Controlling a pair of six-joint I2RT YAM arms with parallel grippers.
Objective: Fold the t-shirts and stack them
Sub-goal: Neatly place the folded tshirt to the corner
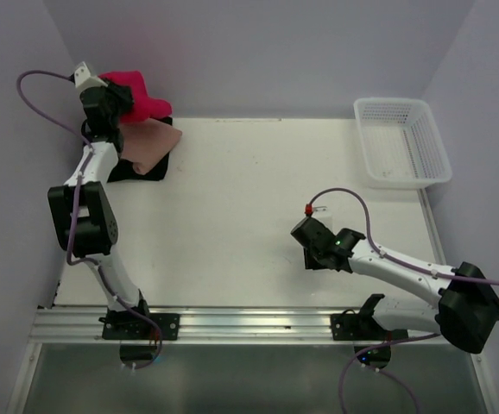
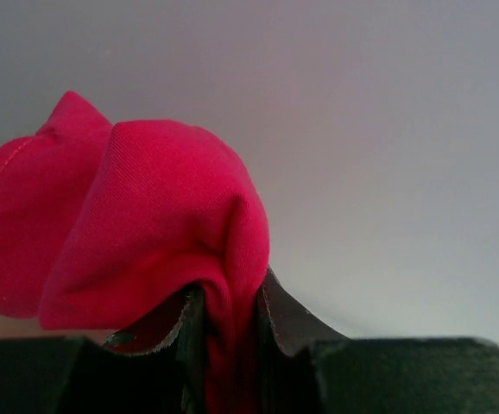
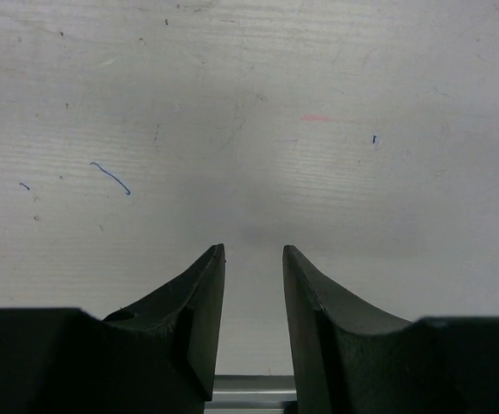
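My left gripper point(image 1: 116, 102) is shut on the bright red t-shirt point(image 1: 137, 93) and holds it bunched up above the table's far left corner. In the left wrist view the red cloth point(image 2: 146, 224) is pinched between the fingers and bulges over them. Below it a folded salmon-pink t-shirt point(image 1: 150, 142) lies on a folded black t-shirt point(image 1: 142, 171). My right gripper point(image 1: 306, 246) is slightly open and empty, low over the bare white table point(image 3: 249, 129) at the near right.
A white plastic lattice basket point(image 1: 402, 142) stands empty at the far right corner. Purple-grey walls close the back and sides. A metal rail point(image 1: 249, 326) runs along the near edge where the arm bases are bolted.
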